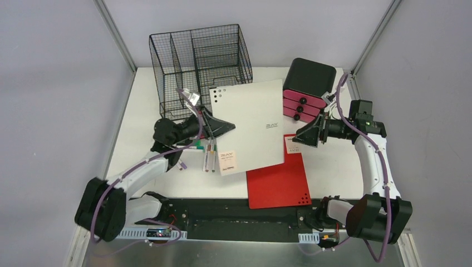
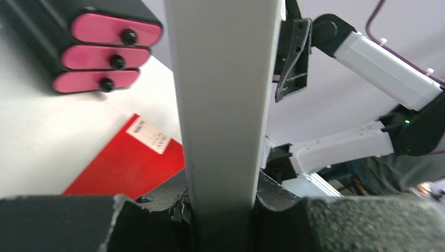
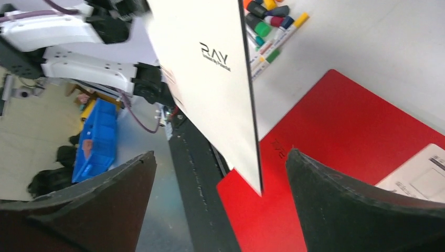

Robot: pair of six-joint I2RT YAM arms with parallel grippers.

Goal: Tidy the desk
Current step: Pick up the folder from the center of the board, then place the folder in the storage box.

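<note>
Nearest to us, on the near side of the white notebook, we see the black strip that fronts the desk. The desk's white top lies beneath the notebook and spreads past it on every side.

A red notebook lies flat under the white notebook's near right corner. Its near edge reaches onto the strip, and a white label shows on its far right corner. On the white notebook's near left corner we find a small printed label. A few markers lie side by side to the label's left.

The left gripper holds the white notebook by its left edge. In the left wrist view we see the jaws closed on it, with the board standing edge-on between them. From the right wrist view the notebook sits tilted, its lowest corner above the red notebook. We cannot tell whether that corner touches.

The right gripper hangs just beside the white notebook's right edge. Its jaws are spread wide with nothing in their grasp.

Beyond the white notebook's far right corner, just beside it, stands a black box with three pink drawers. Beyond its far left corner stands the black wire-mesh organizer, close against the desk's far edge.
</note>
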